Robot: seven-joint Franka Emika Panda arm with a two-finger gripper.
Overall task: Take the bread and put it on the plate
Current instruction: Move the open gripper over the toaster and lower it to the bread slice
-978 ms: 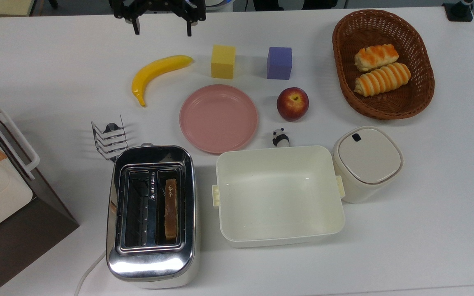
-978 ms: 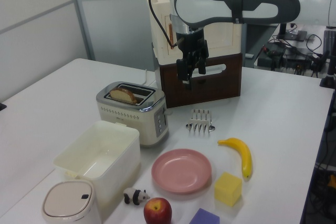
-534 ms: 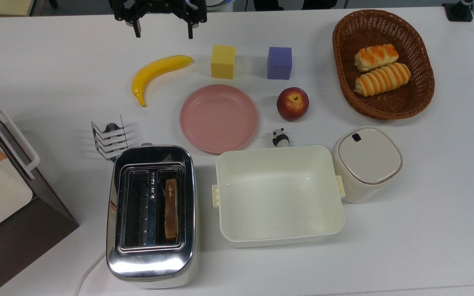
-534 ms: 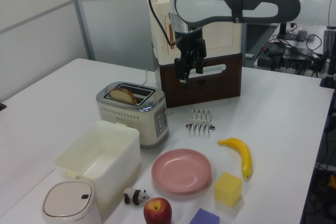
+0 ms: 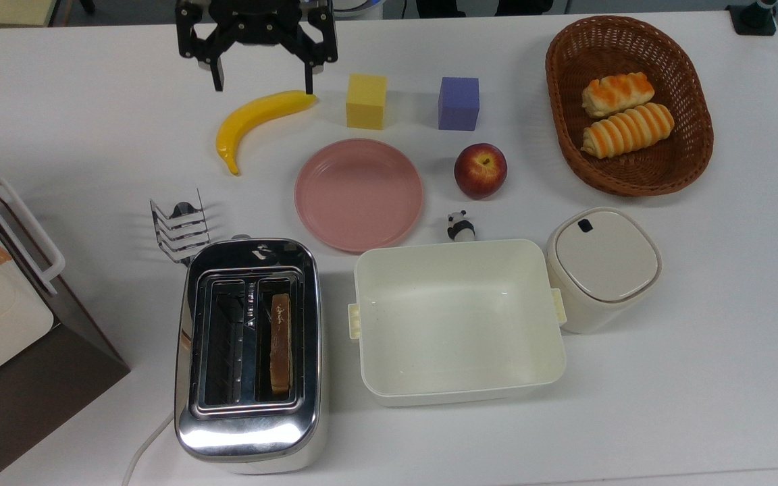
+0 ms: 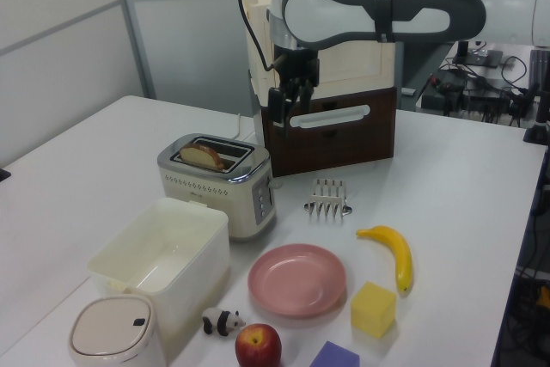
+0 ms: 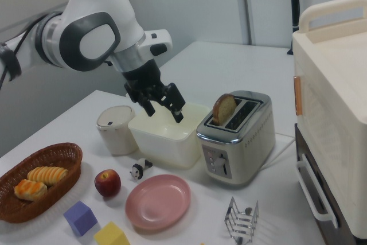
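While claw (image 5: 262, 88) hangs wide, empty, white table (image 5: 699, 378) carries toaster (image 5: 250, 351) with bread (image 5: 280, 333), plate (image 5: 359, 194).

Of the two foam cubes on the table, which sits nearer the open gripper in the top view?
The yellow foam cube, directly on the top view's right of the gripper; the purple foam cube lies farther right.
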